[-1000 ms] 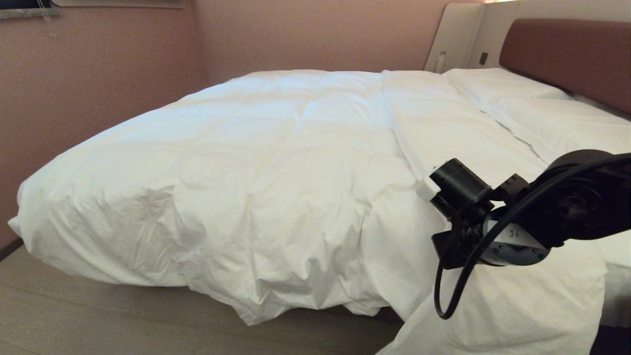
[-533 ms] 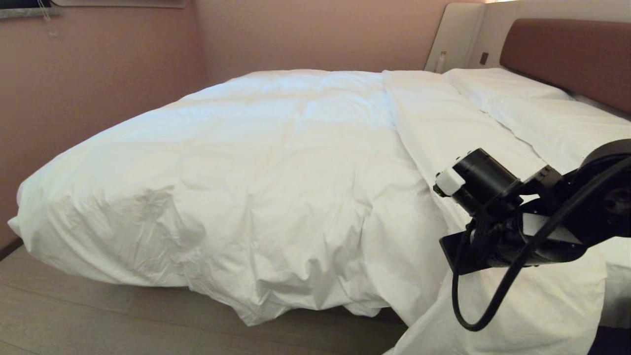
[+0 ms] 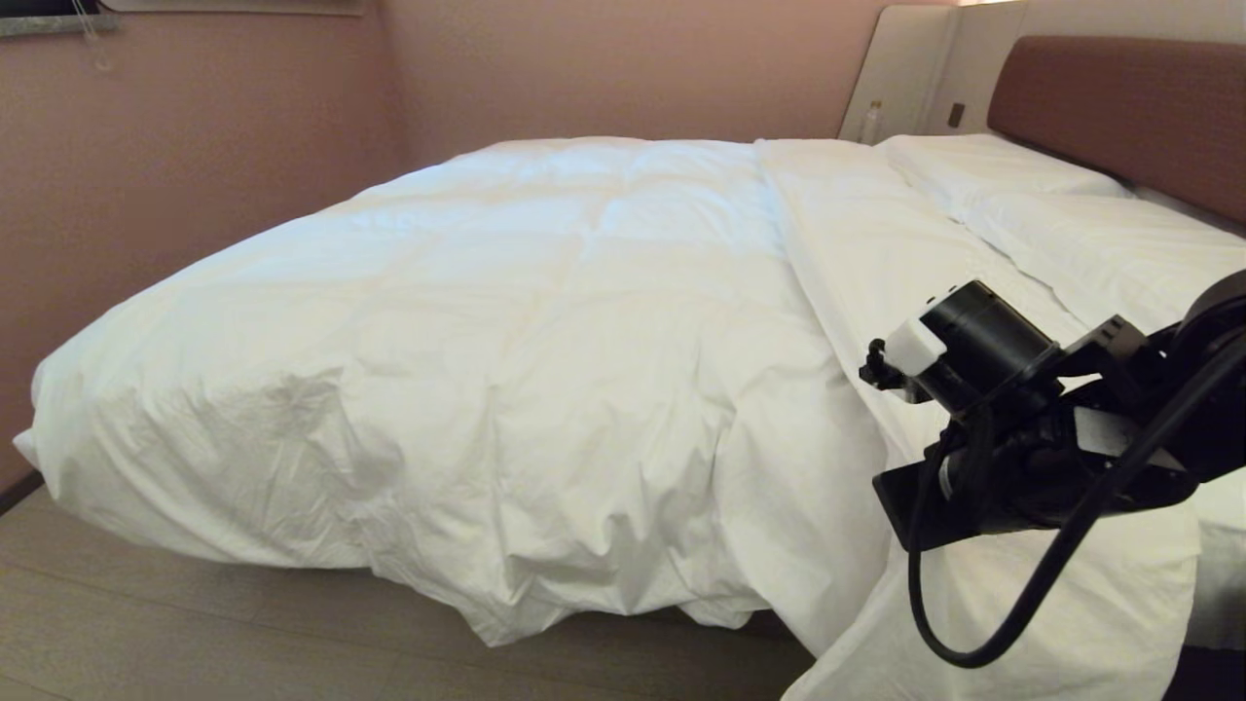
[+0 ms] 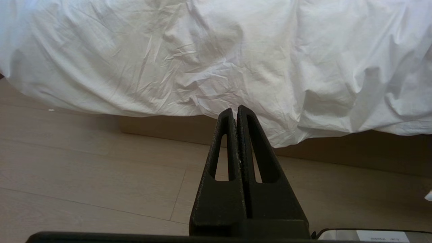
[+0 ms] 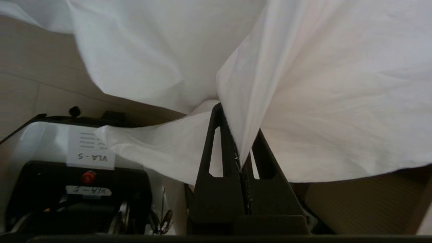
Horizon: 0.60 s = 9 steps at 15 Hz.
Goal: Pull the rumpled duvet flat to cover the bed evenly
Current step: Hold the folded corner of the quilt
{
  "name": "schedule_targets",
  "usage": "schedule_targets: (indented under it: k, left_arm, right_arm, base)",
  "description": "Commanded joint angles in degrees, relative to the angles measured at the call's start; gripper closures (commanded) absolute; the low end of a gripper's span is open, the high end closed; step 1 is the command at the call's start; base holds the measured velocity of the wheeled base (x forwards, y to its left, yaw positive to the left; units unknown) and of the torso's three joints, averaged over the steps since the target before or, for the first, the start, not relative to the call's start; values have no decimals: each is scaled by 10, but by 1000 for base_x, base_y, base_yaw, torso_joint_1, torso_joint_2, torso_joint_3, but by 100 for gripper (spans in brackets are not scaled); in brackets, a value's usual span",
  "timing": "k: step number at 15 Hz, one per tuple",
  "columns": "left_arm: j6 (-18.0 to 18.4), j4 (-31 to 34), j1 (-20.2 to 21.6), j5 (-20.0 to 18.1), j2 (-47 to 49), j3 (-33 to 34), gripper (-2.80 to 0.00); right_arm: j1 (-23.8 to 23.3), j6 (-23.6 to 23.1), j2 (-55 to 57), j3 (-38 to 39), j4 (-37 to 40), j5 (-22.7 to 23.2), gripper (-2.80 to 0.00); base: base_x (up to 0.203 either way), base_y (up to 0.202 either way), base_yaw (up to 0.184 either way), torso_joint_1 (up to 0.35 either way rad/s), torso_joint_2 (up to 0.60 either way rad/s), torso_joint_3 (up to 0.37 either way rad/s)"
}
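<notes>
R tool (image 5: 238, 135) pinching duvet (image 5: 320, 101) edge.

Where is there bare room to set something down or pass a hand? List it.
Free: the wood floor between the duvet's hanging edge and the pink wall. Crowded: the near corner, where the right pincer grips the duvet; pillows fill the headboard end.
</notes>
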Motion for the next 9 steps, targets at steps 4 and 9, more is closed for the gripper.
schedule_targets:
  k: [4,9]
  left_arm:
    - [0,0,0,0,0,0,0]
    - [0,0,0,0,0,0,0]
  right_arm:
    - [0,-6,2,5,-29,60,0]
    - [0,-19,4,11,-27,60,0]
  base:
    - [0,0,0,0,0,0]
    - [0,0,0,0,0,0]
